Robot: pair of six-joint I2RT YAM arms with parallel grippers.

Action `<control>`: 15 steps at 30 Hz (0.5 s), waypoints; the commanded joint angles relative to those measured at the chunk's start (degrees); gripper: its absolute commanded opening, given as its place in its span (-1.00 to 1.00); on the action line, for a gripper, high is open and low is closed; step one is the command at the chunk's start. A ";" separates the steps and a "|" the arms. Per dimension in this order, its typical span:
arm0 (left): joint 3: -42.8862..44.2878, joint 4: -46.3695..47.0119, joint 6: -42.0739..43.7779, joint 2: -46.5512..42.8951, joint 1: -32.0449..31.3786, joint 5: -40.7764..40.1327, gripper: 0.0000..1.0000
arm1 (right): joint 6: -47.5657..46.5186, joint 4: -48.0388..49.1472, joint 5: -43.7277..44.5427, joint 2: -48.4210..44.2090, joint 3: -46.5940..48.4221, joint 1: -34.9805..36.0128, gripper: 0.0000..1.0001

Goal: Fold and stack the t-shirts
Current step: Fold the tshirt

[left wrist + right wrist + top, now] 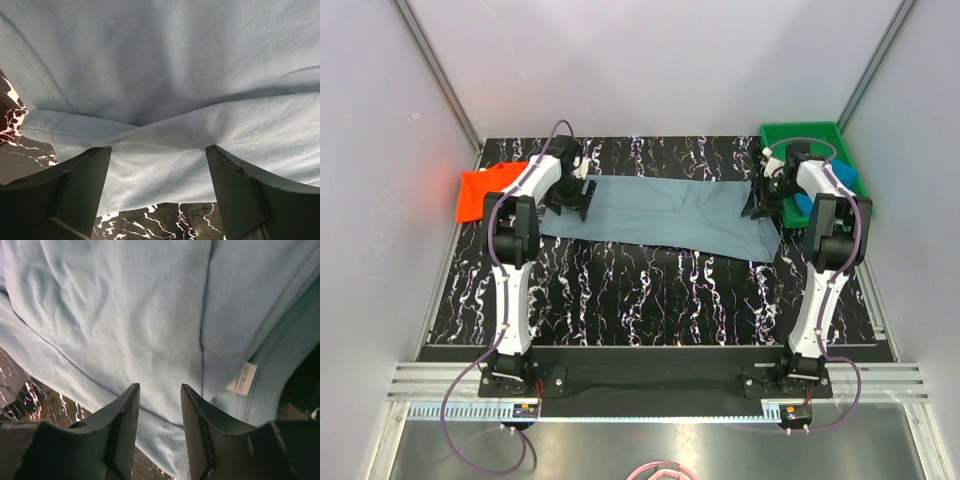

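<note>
Three t-shirts are recorded on or beside a black marbled table (650, 290). The grey-blue t-shirt (670, 215) is spread flat as a long band across the far half of the table, one end lying at each arm. The orange-red t-shirt (480, 192) is found at the far left edge, partly hidden by the left arm and well apart from the right one. The bright blue t-shirt (847, 180) is kept in the green tray (800, 133) at the far right corner, largely covered by the right arm. The left gripper (159, 150) is held over the left end of the grey-blue t-shirt with its jaws spread wide — a folded, stitched hem (60, 127) is seen just beyond the fingertips and nothing is pinched. The right gripper (159, 387) is held over the right end of the same shirt, its jaws parted only a moderate way — cloth is seen through the gap and no fold is clamped. A small white label (241, 379) is noted just right of the right-hand finger.
</note>
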 commanded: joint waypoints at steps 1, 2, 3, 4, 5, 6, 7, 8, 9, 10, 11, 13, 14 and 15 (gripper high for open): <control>-2.20 0.37 -0.11 -1.45 -0.32 -0.50 0.66 | -0.27 -2.83 -1.02 2.87 4.14 0.35 -0.09; -3.53 0.37 -0.37 -2.15 -0.32 -0.42 0.66 | -0.36 -2.92 -0.94 4.09 4.66 0.35 -0.09; -6.50 0.46 -0.55 -3.81 -0.32 -0.76 0.66 | -0.36 -3.01 -0.68 4.80 6.06 0.44 -0.09; -8.01 0.64 -0.73 -4.70 -0.41 -0.85 0.66 | -0.36 -3.62 0.11 5.59 7.12 0.53 -0.09; -9.59 0.64 -0.90 -5.66 -0.41 -0.85 0.66 | -0.62 -3.97 0.64 7.25 8.09 0.61 -0.09; -12.56 0.81 -0.99 -7.76 -0.41 -0.77 0.65 | -0.71 -4.24 1.25 8.05 10.36 0.88 -0.09; -14.16 0.90 -1.08 -8.83 -0.50 -0.85 0.65 | -0.71 -4.68 2.30 8.76 11.34 0.97 -0.09; -15.66 1.16 -0.99 -9.88 -0.58 -0.94 0.65 | -0.79 -4.59 2.58 10.07 12.22 1.14 -0.09; -18.02 1.17 -0.82 -11.89 -0.85 -1.12 0.65 | -0.71 -4.50 2.67 10.78 14.14 1.40 -0.09; -19.26 1.17 -0.90 -12.96 -1.02 -1.38 0.65 | -0.71 -4.68 2.93 11.48 15.12 1.49 -0.09; -20.40 1.43 -0.90 -14.01 -1.20 -1.47 0.65 | -0.62 -4.59 3.19 12.53 16.08 1.67 -0.08; -23.56 1.25 -0.64 -17.00 -2.60 -1.99 0.66 | -0.71 -4.50 3.54 13.68 19.16 2.46 -0.08; -24.62 1.08 -0.47 -18.14 -3.13 -2.08 0.66 | -0.71 -4.42 3.89 14.73 20.39 2.72 -0.08; -26.72 0.99 -0.46 -20.16 -4.53 -1.91 0.66 | -0.62 -4.33 4.24 15.26 22.84 2.99 -0.08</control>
